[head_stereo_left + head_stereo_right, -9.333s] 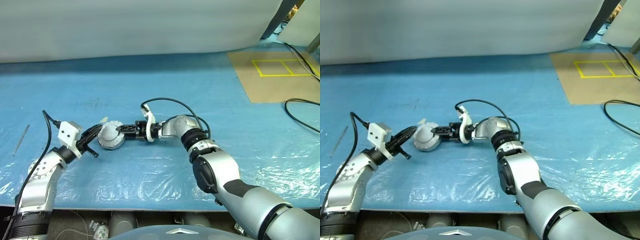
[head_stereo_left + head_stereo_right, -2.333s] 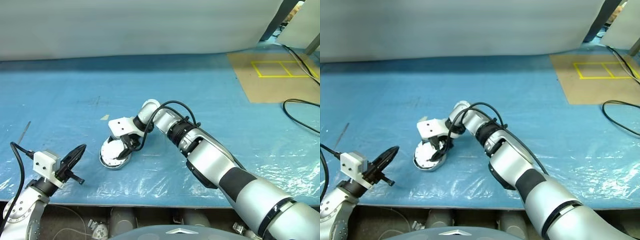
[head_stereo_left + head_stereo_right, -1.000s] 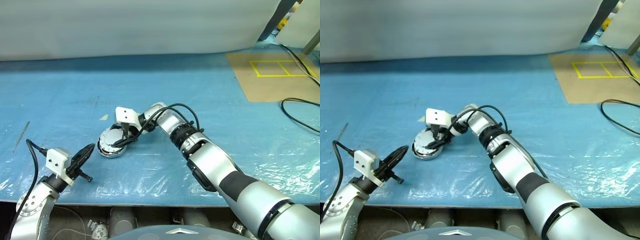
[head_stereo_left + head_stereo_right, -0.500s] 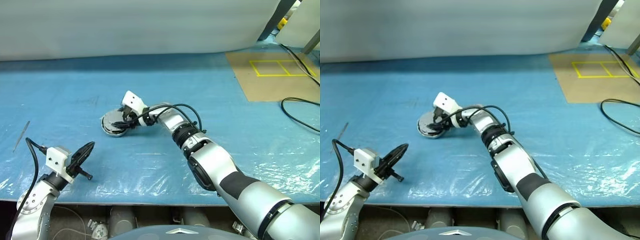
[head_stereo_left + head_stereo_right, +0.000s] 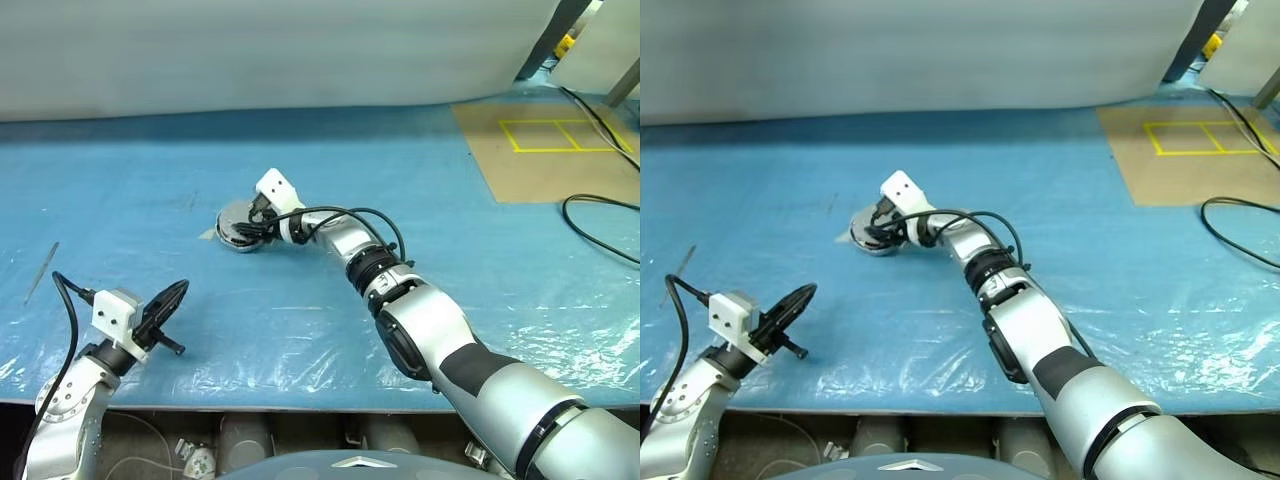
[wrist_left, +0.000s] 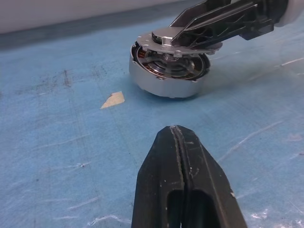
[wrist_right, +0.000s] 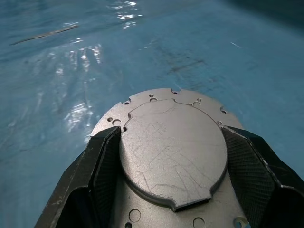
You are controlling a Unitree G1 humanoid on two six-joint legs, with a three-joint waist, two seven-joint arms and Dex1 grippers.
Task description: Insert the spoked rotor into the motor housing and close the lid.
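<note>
The right hand [image 5: 247, 222] reaches across to its left, fingers clamped on the motor, lid [image 7: 172, 142] and housing [image 6: 165, 71] together. The left hand [image 5: 172, 300] hovers well apart, fingers pressed together.

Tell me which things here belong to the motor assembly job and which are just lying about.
Job: round silver metal motor housing with copper windings; flat round silver lid plate, both held by the right gripper.
Lying about: small tan scrap; thin metal rod; black cable.
</note>
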